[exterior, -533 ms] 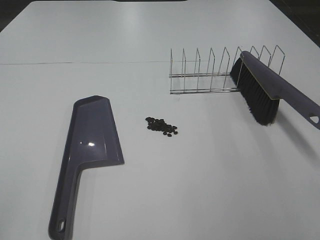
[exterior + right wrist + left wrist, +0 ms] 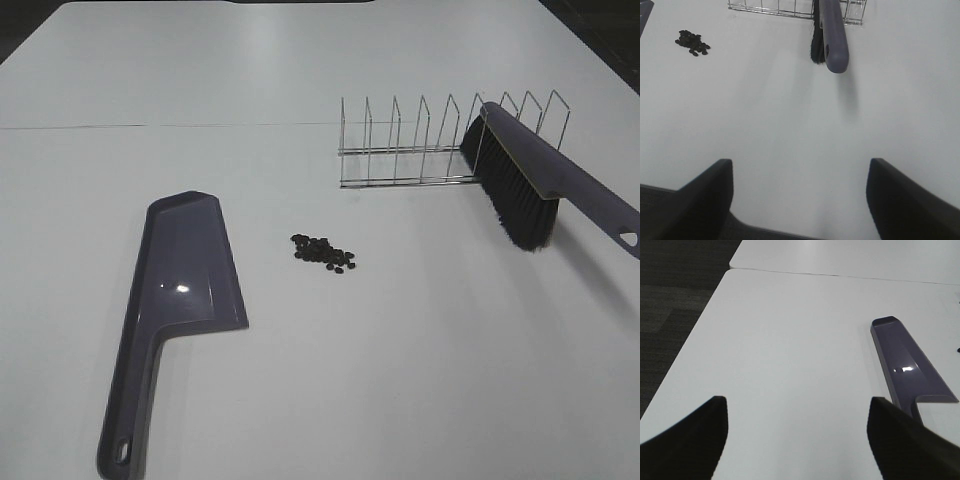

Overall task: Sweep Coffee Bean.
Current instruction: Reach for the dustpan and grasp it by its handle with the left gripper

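On table (image 2: pixel 300 390), brush (image 2: pixel 525 160) in wire rack (image 2: pixel 405 152), coffee bean (image 2: pixel 323 253) near dustpan (image 2: pixel 187 265)

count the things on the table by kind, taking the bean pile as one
purple dustpan: 1
purple brush: 1
wire rack: 1
pile of coffee beans: 1
total: 4

no visible change from the earlier high view, nothing has moved
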